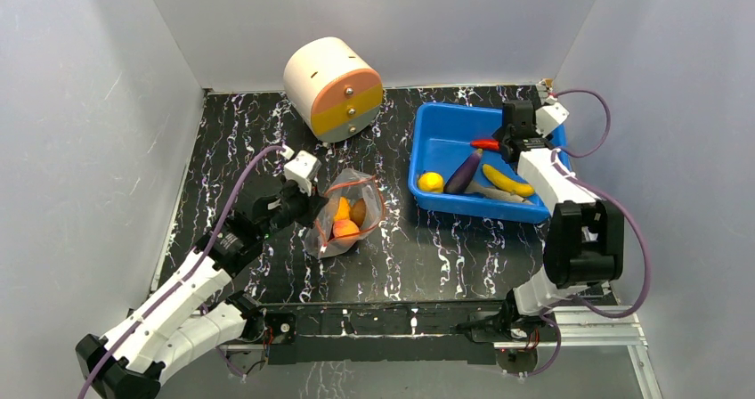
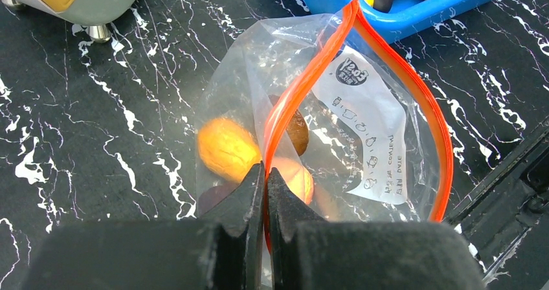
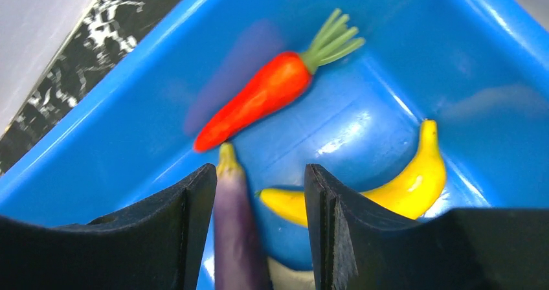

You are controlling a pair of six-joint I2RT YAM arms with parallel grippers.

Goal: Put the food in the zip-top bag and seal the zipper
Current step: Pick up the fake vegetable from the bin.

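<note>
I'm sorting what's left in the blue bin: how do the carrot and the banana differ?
The carrot is orange-red and straight; the banana is yellow and curved. The carrot has a green leafy top; the banana has none. Both lie loose in the blue bin.

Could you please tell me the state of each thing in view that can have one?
zip-top bag, mouth open, round pieces inside.
zipper, unsealed.
left pincer, shut on the zipper.
right pincer, open, above the blue bin.
eggplant, lying in the blue bin, not clamped.
carrot, lying loose in the bin.
banana, lying loose in the bin.
</note>
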